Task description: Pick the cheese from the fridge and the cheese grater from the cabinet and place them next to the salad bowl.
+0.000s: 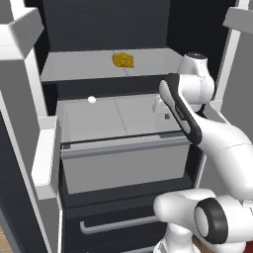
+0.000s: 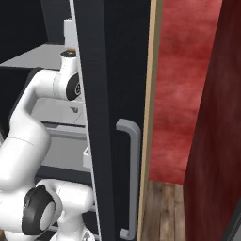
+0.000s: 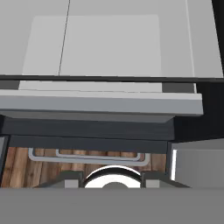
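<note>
arm folding inside the open fridge, cheese waiting above

the cheese (image 1: 123,60) is lying on the upper shelf of the fridge (image 1: 113,66), toward the back, well clear of the arm. the gripper (image 1: 163,106) is hanging over the drawer lid below that shelf, facing down, likely gathering to reach up. its jaws are too hidden to tell whether they are spread. the wedge's long axis is running roughly left to right, its pointing end unclear.
</note>
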{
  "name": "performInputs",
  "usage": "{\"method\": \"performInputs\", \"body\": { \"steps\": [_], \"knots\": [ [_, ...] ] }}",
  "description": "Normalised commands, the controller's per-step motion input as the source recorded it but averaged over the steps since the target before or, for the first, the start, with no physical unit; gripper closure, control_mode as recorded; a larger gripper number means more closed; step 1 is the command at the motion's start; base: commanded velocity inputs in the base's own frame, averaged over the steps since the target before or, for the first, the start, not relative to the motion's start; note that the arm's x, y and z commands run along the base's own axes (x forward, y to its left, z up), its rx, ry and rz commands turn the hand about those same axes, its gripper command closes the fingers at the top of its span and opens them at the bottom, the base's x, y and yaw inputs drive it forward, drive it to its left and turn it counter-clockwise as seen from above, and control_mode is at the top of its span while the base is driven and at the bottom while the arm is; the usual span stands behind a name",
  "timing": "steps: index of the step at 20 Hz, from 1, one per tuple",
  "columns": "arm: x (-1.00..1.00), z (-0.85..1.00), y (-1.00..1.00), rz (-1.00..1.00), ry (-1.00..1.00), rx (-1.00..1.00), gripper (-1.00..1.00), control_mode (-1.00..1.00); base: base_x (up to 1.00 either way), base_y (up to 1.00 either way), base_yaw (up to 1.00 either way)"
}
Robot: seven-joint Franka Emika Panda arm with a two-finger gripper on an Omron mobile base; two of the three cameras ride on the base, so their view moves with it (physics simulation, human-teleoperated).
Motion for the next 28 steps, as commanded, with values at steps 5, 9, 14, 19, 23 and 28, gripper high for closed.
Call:
{"method": "performInputs", "body": {
  "steps": [5, 9, 14, 19, 23, 28],
  "knots": [
    [-0.05, 0.02, 0.05, 0.0, -0.09, 0.0, -1.0, -1.0, 0.0, 0.0, 0.0],
    [-0.18, 0.25, 0.12, 0.14, -0.3, 0.0, -1.0, -1.0, 0.0, 0.0, 0.0],
    [-0.06, 0.43, 0.23, 0.17, -0.3, 0.0, -1.0, -1.0, 0.0, 0.0, 0.0],
    [0.0, 0.52, 0.19, 0.17, -0.21, 0.01, -1.0, -1.0, 0.0, 0.0, 0.0],
    [0.02, 0.61, 0.16, 0.07, 0.0, 0.02, -1.0, -1.0, 0.0, 0.0, 0.0],
    [0.1, 0.52, 0.15, 0.01, 0.0, 0.0, -1.0, -1.0, 0.0, 0.0, 0.0]
  ]
}}
